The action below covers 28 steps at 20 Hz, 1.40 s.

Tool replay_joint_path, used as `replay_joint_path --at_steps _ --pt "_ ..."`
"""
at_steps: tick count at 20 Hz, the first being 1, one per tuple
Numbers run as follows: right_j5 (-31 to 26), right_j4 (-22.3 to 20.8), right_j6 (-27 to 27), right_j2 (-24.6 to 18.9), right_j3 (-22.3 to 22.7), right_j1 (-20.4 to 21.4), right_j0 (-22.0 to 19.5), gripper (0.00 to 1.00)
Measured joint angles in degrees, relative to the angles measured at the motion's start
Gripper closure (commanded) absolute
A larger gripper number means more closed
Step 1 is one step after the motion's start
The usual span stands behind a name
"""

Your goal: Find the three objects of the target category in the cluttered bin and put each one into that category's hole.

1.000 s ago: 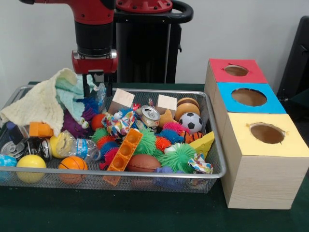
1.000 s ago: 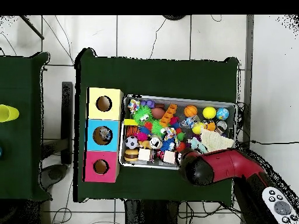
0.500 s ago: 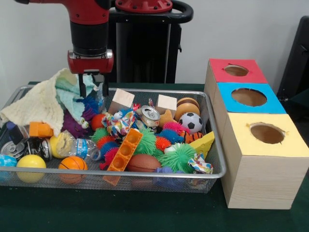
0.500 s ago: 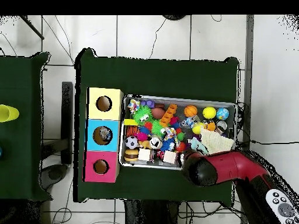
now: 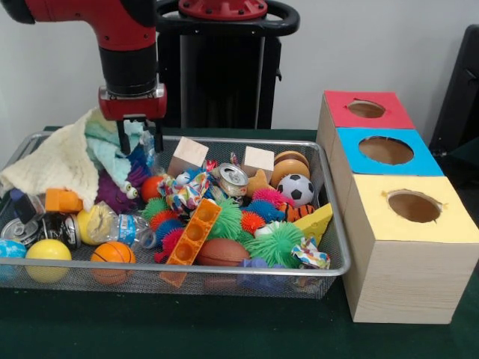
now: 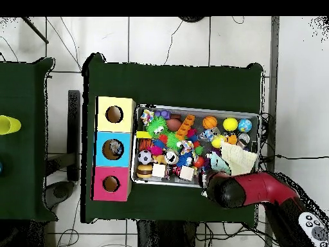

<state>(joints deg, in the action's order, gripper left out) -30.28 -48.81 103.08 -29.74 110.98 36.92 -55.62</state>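
The gripper [image 5: 139,142] hangs above the cloths [image 5: 63,157] in the bin [image 5: 329,224], jaws apart and empty.

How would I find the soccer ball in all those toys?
Find the wire bin beside the three coloured boxes, and go to its back corner nearest the red-topped box. There the soccer ball lies just in front of a brown striped ball. It is the only white ball with black patches.
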Motion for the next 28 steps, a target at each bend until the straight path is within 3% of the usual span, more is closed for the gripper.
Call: replay_joint_path --at_steps 20,28 --pt "0.05 0.05 -0.46 -1.69 -0.50 -4.43 -12.28 0.00" --pt "-0.67 0.12 -4.71 -4.04 -2.29 -7.31 -17.32 0.00"
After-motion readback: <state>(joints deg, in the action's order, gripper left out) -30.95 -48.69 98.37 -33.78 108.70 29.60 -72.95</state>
